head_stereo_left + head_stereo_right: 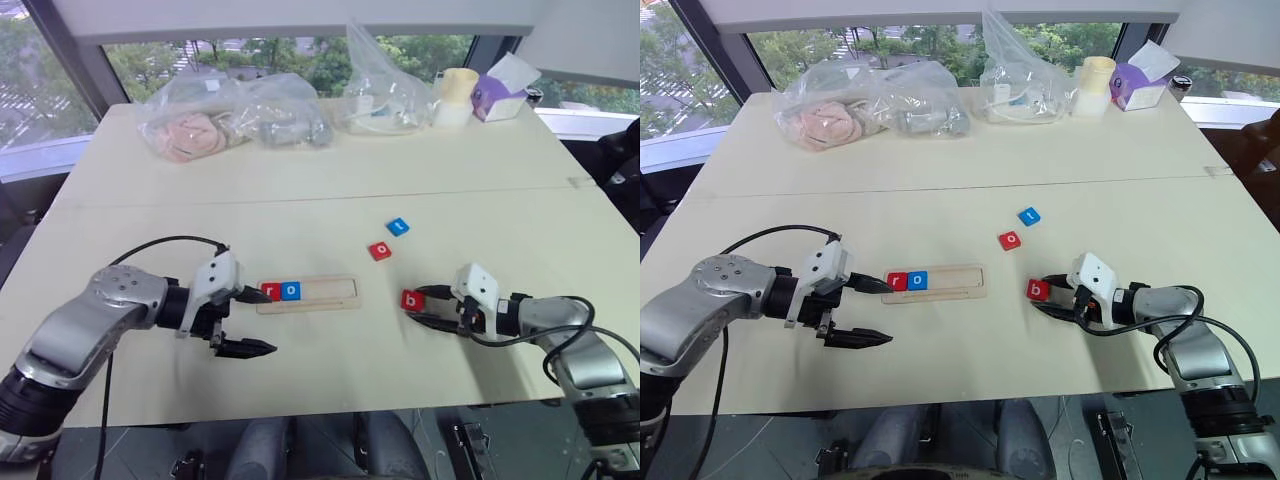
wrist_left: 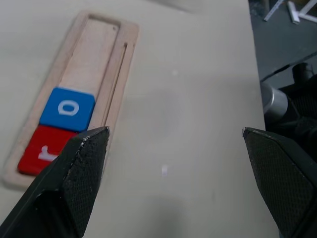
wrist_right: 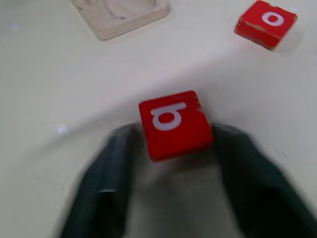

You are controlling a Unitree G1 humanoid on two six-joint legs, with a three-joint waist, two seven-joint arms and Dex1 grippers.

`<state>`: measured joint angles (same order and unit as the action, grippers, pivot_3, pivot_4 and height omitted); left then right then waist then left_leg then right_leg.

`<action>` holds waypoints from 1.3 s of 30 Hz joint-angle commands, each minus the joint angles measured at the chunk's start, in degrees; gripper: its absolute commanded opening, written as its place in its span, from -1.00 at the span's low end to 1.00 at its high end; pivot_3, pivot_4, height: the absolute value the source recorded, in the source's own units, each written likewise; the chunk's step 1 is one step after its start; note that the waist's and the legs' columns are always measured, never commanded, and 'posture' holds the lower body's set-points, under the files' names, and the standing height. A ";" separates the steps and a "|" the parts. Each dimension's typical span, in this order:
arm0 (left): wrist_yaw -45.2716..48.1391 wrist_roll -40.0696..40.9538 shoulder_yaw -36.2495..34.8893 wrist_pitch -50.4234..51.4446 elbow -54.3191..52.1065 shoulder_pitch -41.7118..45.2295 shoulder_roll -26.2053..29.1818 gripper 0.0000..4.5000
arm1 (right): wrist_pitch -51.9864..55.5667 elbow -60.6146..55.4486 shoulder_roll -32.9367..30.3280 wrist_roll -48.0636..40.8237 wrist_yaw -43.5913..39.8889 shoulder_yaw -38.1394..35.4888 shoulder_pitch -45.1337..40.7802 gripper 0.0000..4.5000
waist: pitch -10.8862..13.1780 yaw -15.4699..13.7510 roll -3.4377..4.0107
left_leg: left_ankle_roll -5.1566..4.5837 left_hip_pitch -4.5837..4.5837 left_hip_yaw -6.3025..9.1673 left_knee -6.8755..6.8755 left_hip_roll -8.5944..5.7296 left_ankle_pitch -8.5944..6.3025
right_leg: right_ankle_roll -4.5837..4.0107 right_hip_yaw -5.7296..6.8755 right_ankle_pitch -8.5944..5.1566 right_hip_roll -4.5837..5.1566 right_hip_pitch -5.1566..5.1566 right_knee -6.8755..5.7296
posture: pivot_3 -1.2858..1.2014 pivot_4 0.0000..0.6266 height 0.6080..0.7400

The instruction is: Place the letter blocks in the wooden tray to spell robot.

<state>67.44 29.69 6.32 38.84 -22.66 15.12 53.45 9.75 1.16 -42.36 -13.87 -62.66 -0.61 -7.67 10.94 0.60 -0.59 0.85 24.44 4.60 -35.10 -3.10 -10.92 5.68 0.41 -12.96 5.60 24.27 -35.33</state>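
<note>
Red b block, small, rigid and light, flat on the surface right of the wooden tray, sits between the closing right gripper fingers; left gripper fingers spread, empty.

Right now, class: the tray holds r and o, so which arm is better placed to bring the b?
The right. Its gripper is closing around the red b block; the left gripper hangs open beside the wooden tray.

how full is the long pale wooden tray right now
Partly full: the long pale wooden tray holds a red r tile and a blue o tile; the rest of its recess is bare.
</note>
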 commanded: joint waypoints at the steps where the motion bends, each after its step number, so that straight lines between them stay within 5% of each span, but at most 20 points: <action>1: -0.10 -0.08 -2.32 -0.99 -0.23 -0.63 1.09 1.00 | 0.03 -1.64 0.07 0.29 0.89 0.35 -1.19 -0.50 | 0.00 0.00 0.00 | 0.00 0.00 0.00 0.00 0.00 0.00 | 0.00 0.00 0.00 0.00 0.00 0.00 | 0.03 -0.52 0.92; 10: -3.59 1.26 -9.09 2.06 2.12 -2.82 2.19 1.00 | 19.43 -13.85 3.13 -3.90 2.52 8.04 -19.59 -0.50 | 0.02 0.34 0.04 | 0.00 -0.04 0.02 0.00 0.04 0.00 | 0.00 -0.07 0.00 -0.03 0.18 -0.29 | 0.03 -0.52 0.92; 21: -5.47 1.03 -10.34 1.65 0.70 -4.10 2.67 1.00 | 9.52 5.84 13.70 6.61 -2.47 24.04 -32.87 -0.50 | 0.00 0.24 -0.06 | 0.01 0.05 -0.06 -0.03 -0.13 0.00 | 0.16 -0.09 0.08 0.05 0.11 -0.06 | 0.03 -0.52 0.92; 39: -9.51 4.72 -11.60 4.08 -4.02 -5.21 1.81 1.00 | 5.01 11.29 17.95 10.81 -4.84 25.65 -34.61 -0.50 | 0.00 0.27 -0.05 | 0.08 -0.04 -0.03 -0.03 -0.06 0.05 | 0.14 -0.09 0.08 -0.06 0.18 -0.35 | 0.03 -0.52 0.92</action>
<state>58.32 33.96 -4.01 43.20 -25.45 9.19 55.25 15.91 12.90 -25.00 -3.41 -67.86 25.56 -41.02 10.95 0.86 -0.64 0.94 24.40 4.57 -35.13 -3.16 -10.87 5.83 0.32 -12.88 5.54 24.45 -35.69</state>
